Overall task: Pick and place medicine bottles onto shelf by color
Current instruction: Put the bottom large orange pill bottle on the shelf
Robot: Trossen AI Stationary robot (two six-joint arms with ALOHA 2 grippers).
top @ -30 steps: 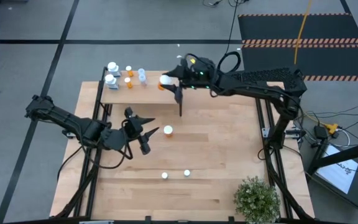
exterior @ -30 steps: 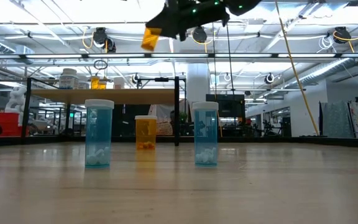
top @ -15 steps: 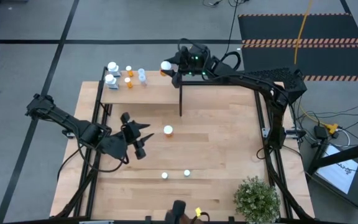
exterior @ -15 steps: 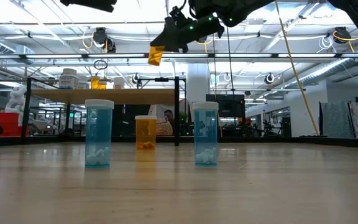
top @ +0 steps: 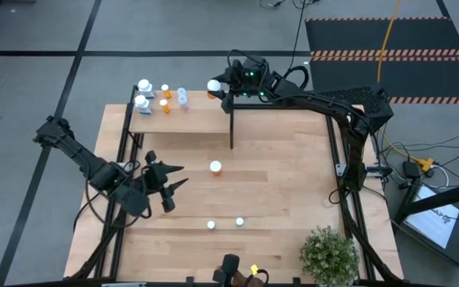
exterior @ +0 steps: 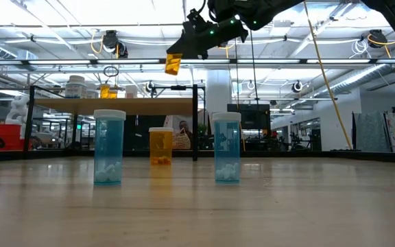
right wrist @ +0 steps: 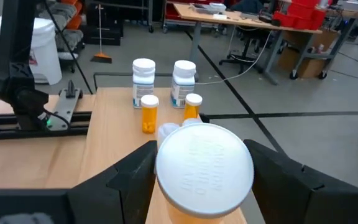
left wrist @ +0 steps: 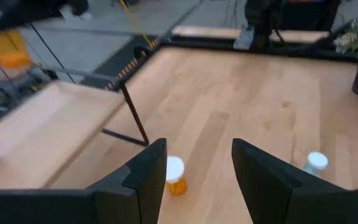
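Nearest the low camera, you have two blue bottles and standing upright on the table, well apart, with the potted plant at the near right corner. Behind them an orange bottle stands alone at mid-table. Your left gripper hangs over the left side of the table, fingers parted and nothing between them; its wrist view shows that orange bottle just beyond the fingertips. Farther back is the shelf, carrying two white bottles, two orange ones and two pale bluish ones, all grouped at its left end. Your right gripper is raised above the shelf's far right end, clamped on an orange bottle with a white cap.
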